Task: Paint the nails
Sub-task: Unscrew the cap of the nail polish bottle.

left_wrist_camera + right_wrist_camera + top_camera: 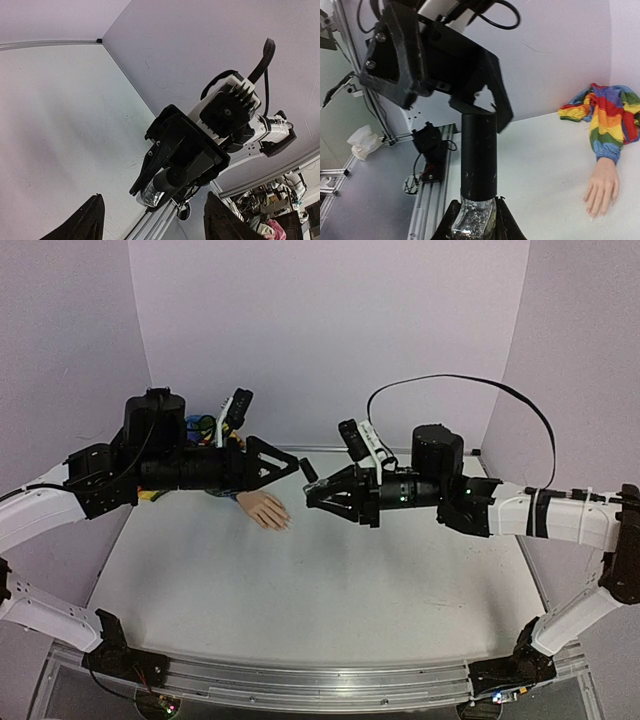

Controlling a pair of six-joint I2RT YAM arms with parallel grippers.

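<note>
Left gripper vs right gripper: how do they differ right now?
The left gripper has its jaws wide apart and empty; the right gripper is shut on the glittery bottle. The left gripper faces the black cap; the right gripper holds the bottle's body, cap aimed at the left gripper. Both are black and raised above the table.

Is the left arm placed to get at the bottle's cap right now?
Probably yes. The left claw is open and faces the black cap, which sticks out clear of the right claw holding the bottle; nothing lies between them.
</note>
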